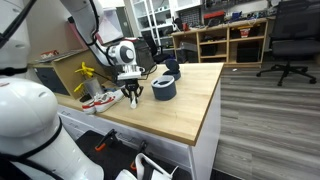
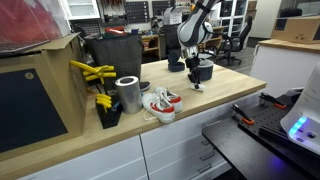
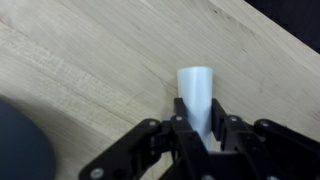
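My fingers [image 3: 218, 116] grip a small white cup [image 3: 195, 90] from both sides. It is plain and smooth and sits at the centre of the wrist view, its round end towards the top of the frame. The pale wooden table [image 3: 90, 70] lies under it. In an exterior view a dark pot [image 1: 163, 89] stands just right of me.

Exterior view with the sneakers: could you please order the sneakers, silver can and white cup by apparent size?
1. sneakers and silver can, about alike.
2. white cup in the claw, smallest, though farther away.
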{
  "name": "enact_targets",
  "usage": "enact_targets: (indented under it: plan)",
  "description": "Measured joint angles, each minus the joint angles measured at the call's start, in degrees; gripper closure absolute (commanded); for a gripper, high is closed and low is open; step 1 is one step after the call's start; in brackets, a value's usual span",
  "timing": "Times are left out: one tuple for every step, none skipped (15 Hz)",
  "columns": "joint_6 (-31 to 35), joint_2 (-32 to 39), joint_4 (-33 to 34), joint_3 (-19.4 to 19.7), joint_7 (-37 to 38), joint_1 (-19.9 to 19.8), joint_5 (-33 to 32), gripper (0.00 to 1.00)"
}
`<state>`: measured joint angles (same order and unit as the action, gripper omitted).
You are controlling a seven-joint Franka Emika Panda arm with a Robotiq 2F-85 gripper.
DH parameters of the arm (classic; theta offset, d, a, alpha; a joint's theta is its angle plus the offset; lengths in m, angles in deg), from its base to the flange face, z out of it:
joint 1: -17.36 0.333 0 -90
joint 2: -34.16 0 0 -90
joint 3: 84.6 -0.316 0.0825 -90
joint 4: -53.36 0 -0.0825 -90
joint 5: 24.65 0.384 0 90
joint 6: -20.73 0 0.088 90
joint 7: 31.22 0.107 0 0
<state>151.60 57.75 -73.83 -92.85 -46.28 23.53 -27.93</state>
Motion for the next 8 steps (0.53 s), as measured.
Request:
enact_targets:
  plan:
    - [0.36, 0.18, -0.17, 0.00, 0.25, 0.07, -0.14, 0.46]
    - [0.37, 0.18, -0.17, 0.00, 0.58, 0.10, -0.20, 0.39]
    - [0.38, 0.18, -0.18, 0.00, 0.70, 0.10, -0.20, 0.33]
    - [0.39, 0.17, -0.18, 0.00, 0.71, 0.09, -0.20, 0.24]
    - [0.39, 0.10, -0.18, 0.00, 0.71, 0.06, -0.20, 0.17]
    - [0.39, -0.07, -0.17, 0.00, 0.71, 0.02, -0.20, 0.10]
    - [0.39, -0.39, -0.17, 0.00, 0.70, -0.04, -0.20, 0.02]
    - [0.38, -0.90, -0.17, -0.01, 0.67, -0.16, -0.18, 0.00]
